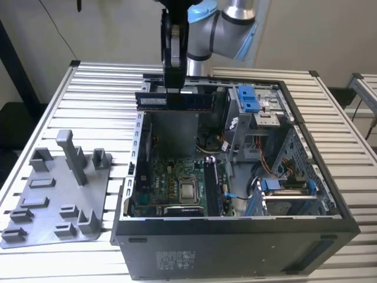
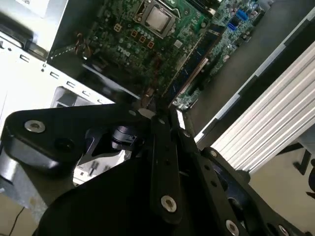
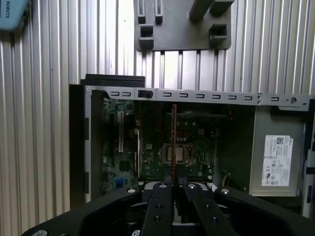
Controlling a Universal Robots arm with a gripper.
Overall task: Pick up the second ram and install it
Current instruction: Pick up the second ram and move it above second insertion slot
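Grey holder tray (image 1: 59, 194) sits on the bench (image 1: 100, 82), to the computer case's (image 1: 235, 227) side at the exterior view's left. Pickup is done, I judge; seating in a slot is not. My hand (image 1: 174, 88) is clamped tight on the ram stick (image 1: 194, 102), held level above the case's far edge, well clear of the motherboard (image 1: 171, 177) inside the case. Stick looks long, thin, dark blue-green, with black chips and a small white label.

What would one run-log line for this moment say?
tool: shut on second ram | second ram: held level above open case | motherboard: second ram not yet seated
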